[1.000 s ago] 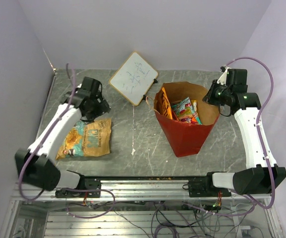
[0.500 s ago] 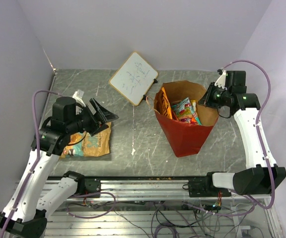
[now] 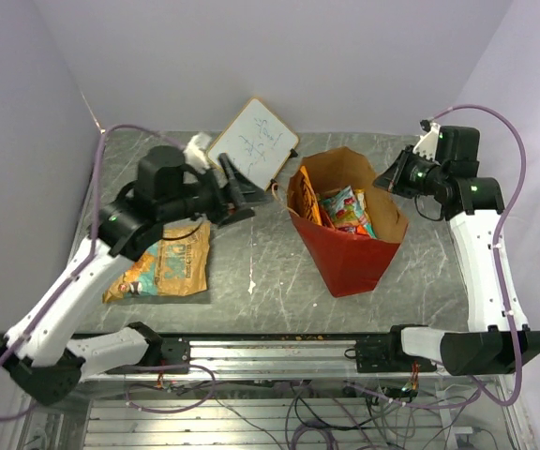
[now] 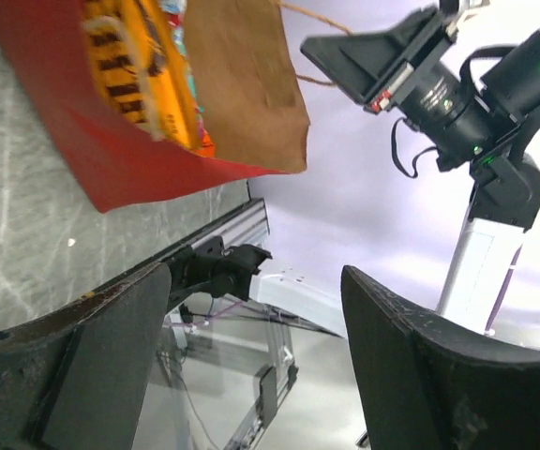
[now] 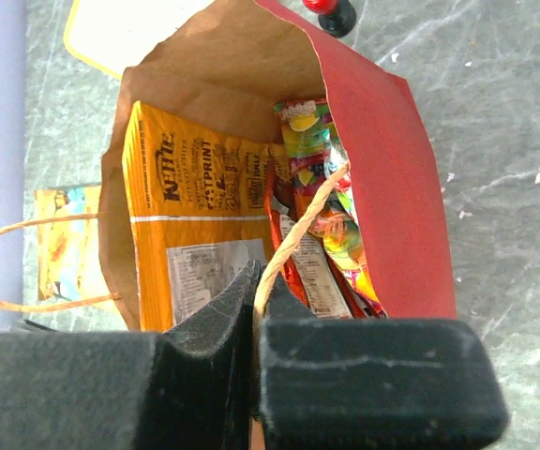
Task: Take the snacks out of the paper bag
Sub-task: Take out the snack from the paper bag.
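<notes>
Right of table centre, paper bag [image 3: 350, 251] stands w/ mouth open, leaning a bit; red outside, brown inside. Snacks [image 3: 347, 208] sit packed inside: big orange packet [image 5: 195, 202] upright against bag's left wall, smaller colourful ones beside it. One tan packet [image 3: 162, 267] lies flat on table [image 3: 270, 272], left side, well apart from bag.

R gripper [image 5: 254, 281] is clenched on bag's twisted handle [image 5: 293, 234] at the rim; prob. there to hold the bag steady. L gripper [image 3: 254, 199] hangs betw. tan packet and bag, near whiteboard [image 3: 251, 145]. Its fingers [image 4: 92, 375] are spread wide, nothing betw. them, pointing toward bag.

Handling, my guess: packets are light, crinkly, slick foil, and contents prob. crush easily, so pinch a top edge or seam, not the belly. Orange one looks the best pick: tallest, top edge nearest the mouth. Bag is thin and floppy and would tip if dragged sideways, so lift straight up thru the mouth.
</notes>
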### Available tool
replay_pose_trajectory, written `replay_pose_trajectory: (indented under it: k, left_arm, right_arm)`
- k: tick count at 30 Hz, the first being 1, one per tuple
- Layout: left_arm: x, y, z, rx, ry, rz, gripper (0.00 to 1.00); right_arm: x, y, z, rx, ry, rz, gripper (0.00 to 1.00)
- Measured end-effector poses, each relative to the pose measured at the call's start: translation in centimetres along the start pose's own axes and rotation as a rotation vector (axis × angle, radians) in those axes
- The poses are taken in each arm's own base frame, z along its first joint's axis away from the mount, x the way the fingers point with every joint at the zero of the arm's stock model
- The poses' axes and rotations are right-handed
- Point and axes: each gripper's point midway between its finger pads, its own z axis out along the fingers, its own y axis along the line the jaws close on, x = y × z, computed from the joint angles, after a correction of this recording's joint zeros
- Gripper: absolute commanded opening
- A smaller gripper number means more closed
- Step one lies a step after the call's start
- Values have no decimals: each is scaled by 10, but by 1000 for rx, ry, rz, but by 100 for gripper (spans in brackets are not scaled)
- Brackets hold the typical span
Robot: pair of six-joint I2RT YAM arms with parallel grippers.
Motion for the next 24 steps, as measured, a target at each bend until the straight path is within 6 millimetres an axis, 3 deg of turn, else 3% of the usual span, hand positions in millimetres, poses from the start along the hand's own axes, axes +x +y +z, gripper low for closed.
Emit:
replay_pose_trajectory:
  k: [5, 8, 11, 14, 18, 24]
  left_arm:
    - [22, -29, 48, 13, 76, 51, 84]
    - [29, -36, 71, 0, 87, 78, 81]
    - [29, -47, 91, -37, 74, 135, 79]
    - [22, -52, 108, -101, 44, 192, 85]
    - [13, -27, 120, -242, 0, 205, 85]
    - [19, 16, 136, -389, 11, 193, 78]
  right_arm:
    - [-3, 11, -5, -43, -17, 31, 0]
    - [-5, 20, -11, -81, -35, 50, 0]
    - [-5, 28, -16, -118, -54, 66, 0]
    - [-2, 33, -20, -147, -64, 82, 0]
    - [-3, 35, -20, -159, -68, 88, 0]
    - [-2, 34, -18, -155, -62, 87, 0]
